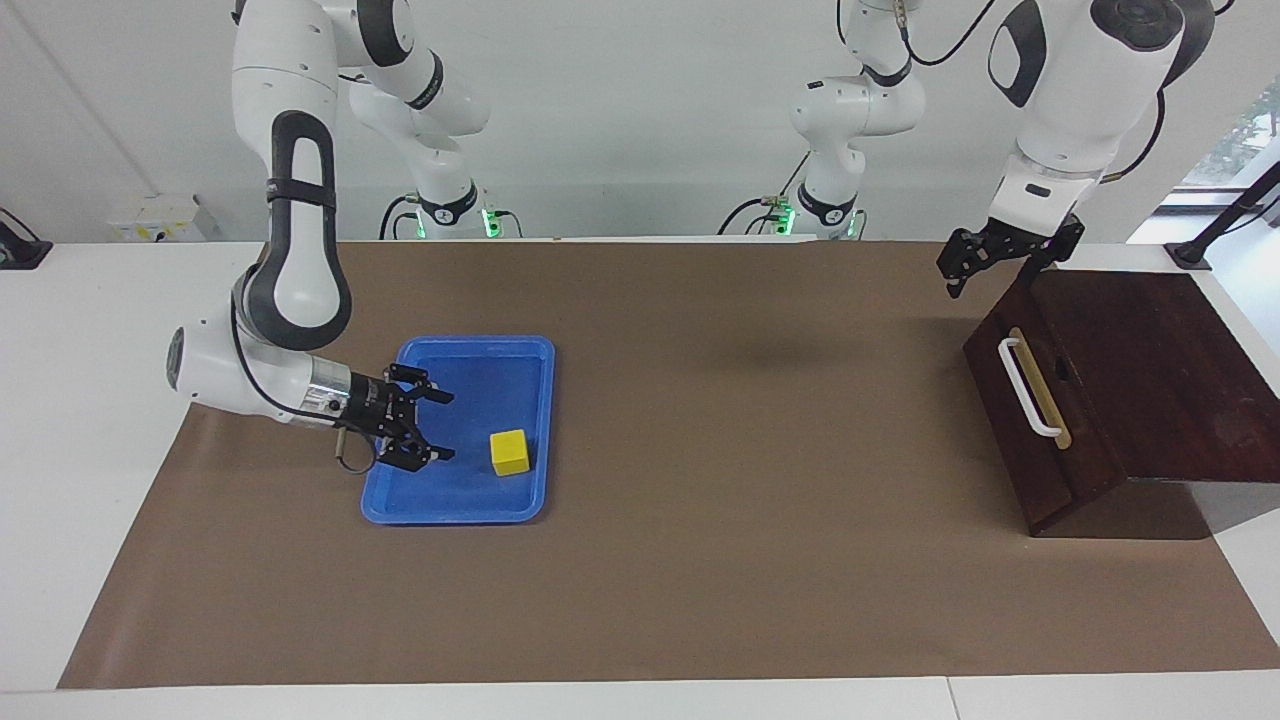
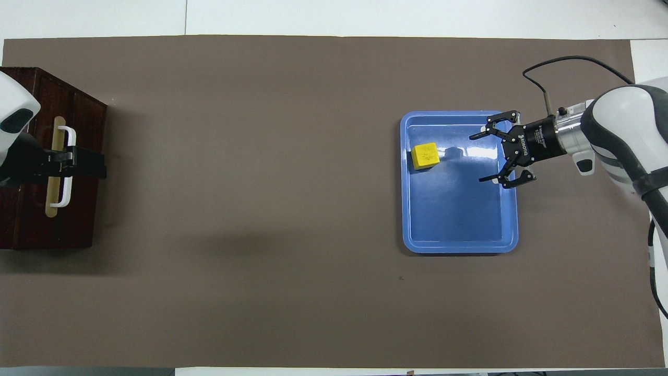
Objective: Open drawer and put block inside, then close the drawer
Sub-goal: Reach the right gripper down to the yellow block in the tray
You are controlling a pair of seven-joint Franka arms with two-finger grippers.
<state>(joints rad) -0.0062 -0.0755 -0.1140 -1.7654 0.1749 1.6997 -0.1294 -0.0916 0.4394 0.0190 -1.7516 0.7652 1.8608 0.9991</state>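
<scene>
The yellow block (image 1: pixel 510 452) lies in the blue tray (image 1: pixel 455 514), in its part farther from the robots; it also shows in the overhead view (image 2: pixel 424 155). My right gripper (image 1: pixel 448 427) is open, held low and tilted over the tray, pointing at the block with a gap between them. The dark brown box (image 1: pixel 1150 400) stands at the left arm's end of the table. Its drawer is shut, and the white handle (image 1: pixel 1030 388) faces the tray. My left gripper (image 1: pixel 988 283) hangs open just above the top edge of the drawer front and touches nothing.
The blue tray (image 2: pixel 459 248) holds only the block. A brown mat (image 1: pixel 760 450) covers the table between the tray and the box. White table edge runs around the mat.
</scene>
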